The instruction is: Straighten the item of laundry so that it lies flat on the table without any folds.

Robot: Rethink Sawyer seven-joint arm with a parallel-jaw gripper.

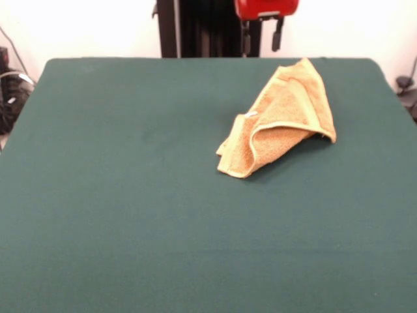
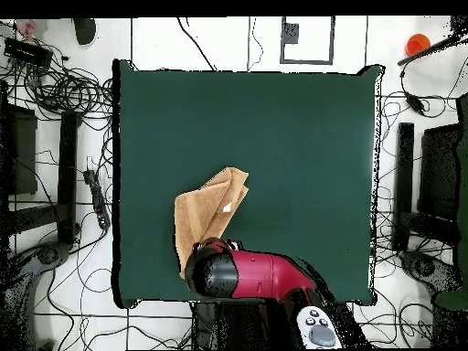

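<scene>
The golden-orange towel (image 1: 287,120) lies crumpled on the dark green table (image 1: 130,195), at the far right in the front view. It is folded into a rough triangle, with one edge curled over and a small white label (image 1: 251,115) showing. In the overhead view the towel (image 2: 206,215) lies near the bottom left of the table (image 2: 302,137), and the red arm (image 2: 256,274) covers its lower end. My gripper (image 1: 262,51) hangs near the table's far edge, above the towel's far end and clear of it. Its two dark fingers (image 1: 278,36) stand apart with nothing between them.
The black pedestal (image 1: 195,29) stands behind the table's far edge. Cables (image 2: 64,91) and dark stands (image 2: 430,183) lie on the floor around the table. An orange object (image 2: 418,43) sits off the table at the top right of the overhead view.
</scene>
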